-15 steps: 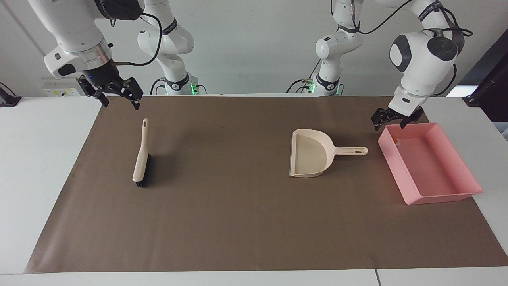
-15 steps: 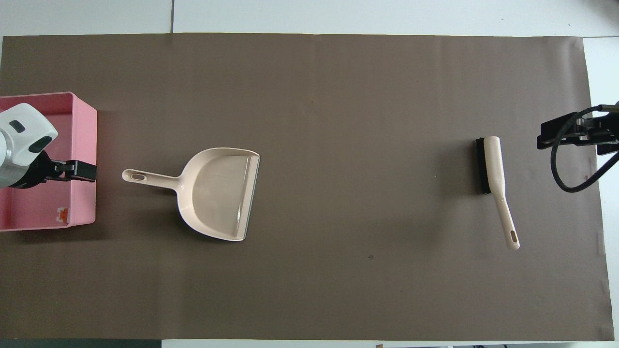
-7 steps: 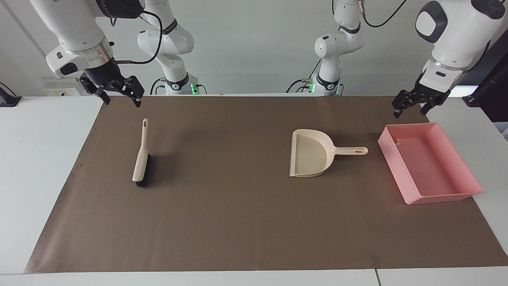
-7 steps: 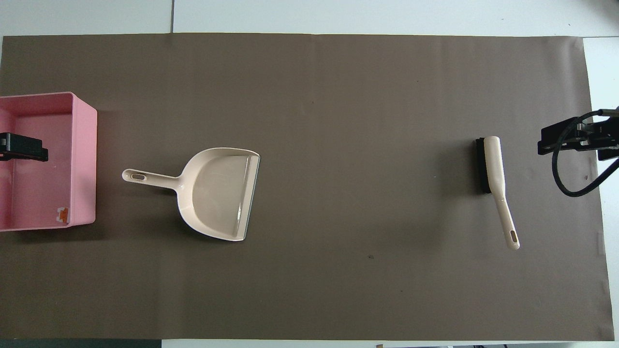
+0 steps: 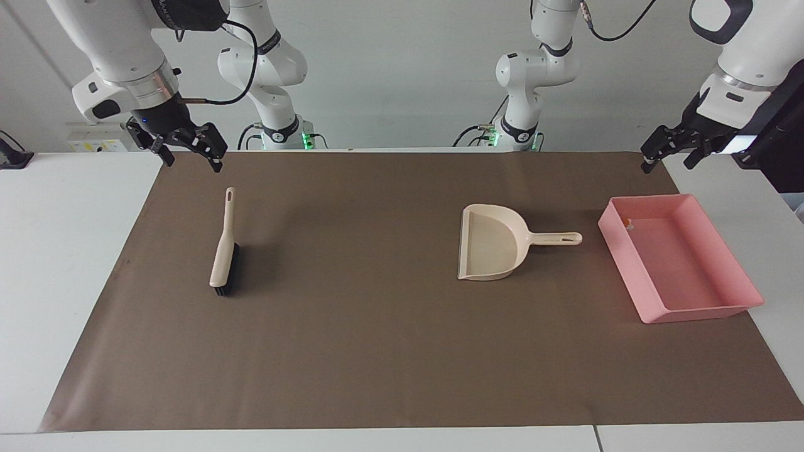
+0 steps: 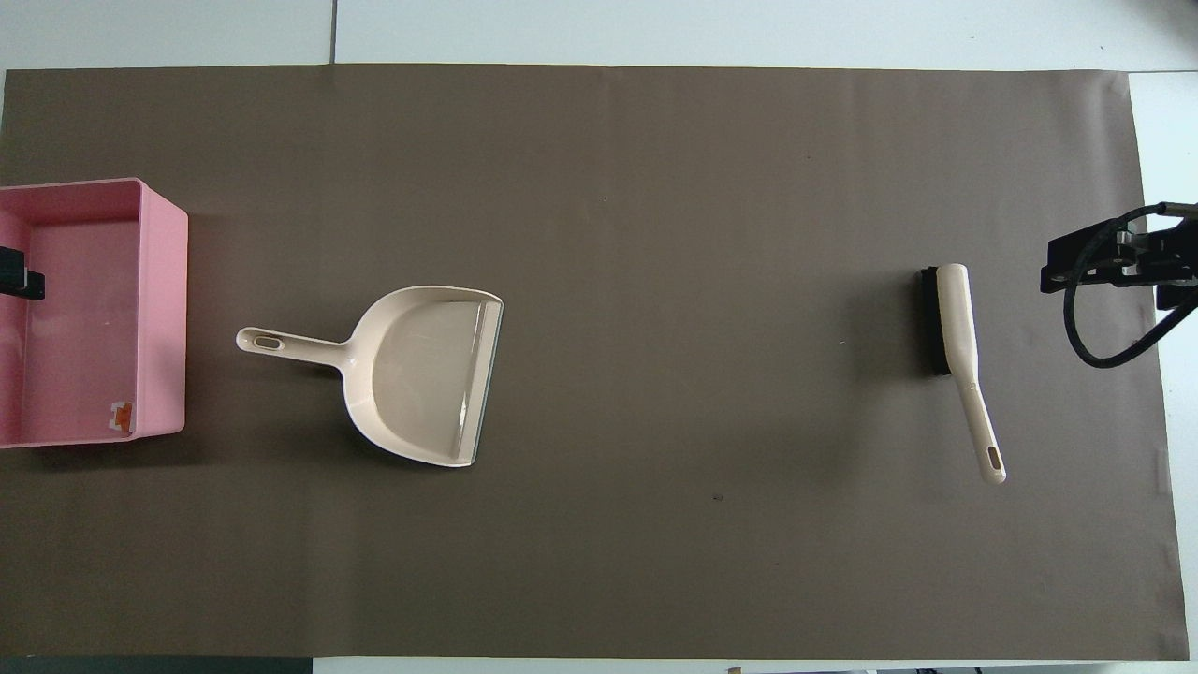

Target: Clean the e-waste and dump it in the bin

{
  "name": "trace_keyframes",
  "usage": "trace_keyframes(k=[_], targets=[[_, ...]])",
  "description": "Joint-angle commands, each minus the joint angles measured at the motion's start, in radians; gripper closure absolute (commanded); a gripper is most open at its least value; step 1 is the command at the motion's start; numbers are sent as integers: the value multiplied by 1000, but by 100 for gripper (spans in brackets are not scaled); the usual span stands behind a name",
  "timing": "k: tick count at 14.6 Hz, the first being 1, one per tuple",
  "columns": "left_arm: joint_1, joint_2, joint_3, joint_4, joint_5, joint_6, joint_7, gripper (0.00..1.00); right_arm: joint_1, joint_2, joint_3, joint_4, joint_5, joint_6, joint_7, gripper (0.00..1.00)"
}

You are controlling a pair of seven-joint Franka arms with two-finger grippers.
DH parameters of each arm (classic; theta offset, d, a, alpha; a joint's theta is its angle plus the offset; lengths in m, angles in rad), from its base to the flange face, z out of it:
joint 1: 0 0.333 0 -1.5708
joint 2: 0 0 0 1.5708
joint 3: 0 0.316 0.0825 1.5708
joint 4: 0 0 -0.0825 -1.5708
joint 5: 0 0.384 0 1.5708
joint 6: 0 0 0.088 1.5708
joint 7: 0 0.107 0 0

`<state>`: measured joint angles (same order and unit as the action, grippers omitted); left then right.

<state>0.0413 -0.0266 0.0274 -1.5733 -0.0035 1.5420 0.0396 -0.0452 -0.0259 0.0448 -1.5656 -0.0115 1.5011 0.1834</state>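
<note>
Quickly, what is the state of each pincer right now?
Left pincer: open, holding nothing, raised near the pink plastic tray.
Right pincer: open, holding nothing, raised near the beige-handled brush.

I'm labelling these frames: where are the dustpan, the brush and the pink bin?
dustpan (image 5: 490, 245): facing view, middle of its pan.
brush (image 5: 221, 254): facing view, its beige back.
bin (image 5: 675, 270): facing view, its bare floor.

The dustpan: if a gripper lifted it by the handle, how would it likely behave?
The dustpan looks like thin moulded plastic, so probably light and stiff. Its scoop is far wider than its slim handle, so held there it would likely droop scoop-down. It lies flat on the brown mat, so a push should slide it rather than tip it.
</note>
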Motion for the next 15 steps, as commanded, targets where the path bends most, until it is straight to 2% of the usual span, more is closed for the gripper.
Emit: trace_keyframes(k=[1,3,6,9,15], targets=[[-58,22,86,41,-42,-57,2,2,-13,-9,1,-8,-1,-5,16,0],[-58,14,98,29,-47,-45,5,2,-6,16,1,28,-10,-15,15,0],[-58,-3,97,-4,-44,-31,8,2,2,14,-14,26,-16,-15,-27,0],[-57,-16,95,-27,-43,-23,38,2,88,15,-106,22,-10,-18,-27,0],[-57,-19,80,-47,-35,-10,42,2,97,4,-106,13,-8,-18,-25,0]])
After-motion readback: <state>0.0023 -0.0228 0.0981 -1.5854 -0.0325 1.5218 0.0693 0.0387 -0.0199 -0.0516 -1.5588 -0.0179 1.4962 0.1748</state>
